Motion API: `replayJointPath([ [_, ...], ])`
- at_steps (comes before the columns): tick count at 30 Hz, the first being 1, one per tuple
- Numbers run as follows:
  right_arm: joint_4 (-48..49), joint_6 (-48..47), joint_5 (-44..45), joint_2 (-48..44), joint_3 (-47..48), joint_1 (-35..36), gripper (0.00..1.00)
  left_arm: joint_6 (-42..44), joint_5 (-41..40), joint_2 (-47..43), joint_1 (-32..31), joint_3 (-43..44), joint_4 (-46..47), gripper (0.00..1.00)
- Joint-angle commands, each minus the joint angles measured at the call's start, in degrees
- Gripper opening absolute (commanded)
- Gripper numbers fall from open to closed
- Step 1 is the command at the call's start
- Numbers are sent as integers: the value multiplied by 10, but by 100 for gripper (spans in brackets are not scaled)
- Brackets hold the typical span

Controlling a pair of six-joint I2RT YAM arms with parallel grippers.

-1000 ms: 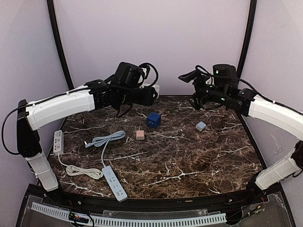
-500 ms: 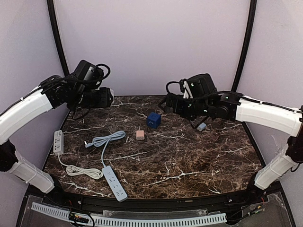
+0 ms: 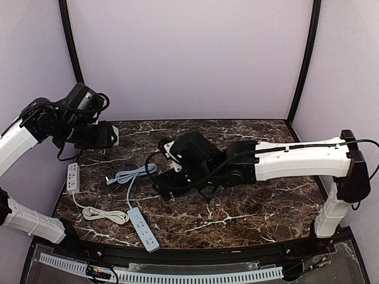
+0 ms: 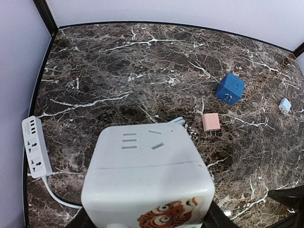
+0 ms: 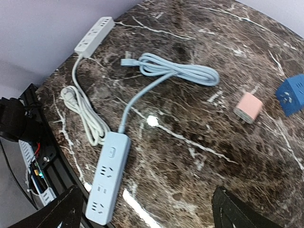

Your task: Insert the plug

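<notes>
The right pincer [image 5: 153,214] hangs wide open and empty over the blue power strip [image 5: 108,176], its arm stretched low across the desk [image 5: 199,156]. The strip's plug [image 5: 127,61] lies beyond the strip, ending its coiled cable [image 5: 183,72]. Up left of the strip, the raised left pincer [image 3: 106,135] grips a white cube socket [image 4: 147,175] bearing a tiger sticker [image 4: 166,216].

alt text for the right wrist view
A light blue power strip lies on a dark marble table, its cable looped above. A white power strip sits upper left, a pink plug adapter and blue cube socket at right; the right gripper hangs open.
</notes>
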Motion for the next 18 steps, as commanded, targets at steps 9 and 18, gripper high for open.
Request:
replayJointPath([
  [9, -88, -36, -26, 241, 261, 68, 93, -22, -36, -87, 5, -19, -101, 1],
  [18, -104, -22, -82, 323, 315, 78, 91, -34, -52, -114, 5, -36, -114, 1],
])
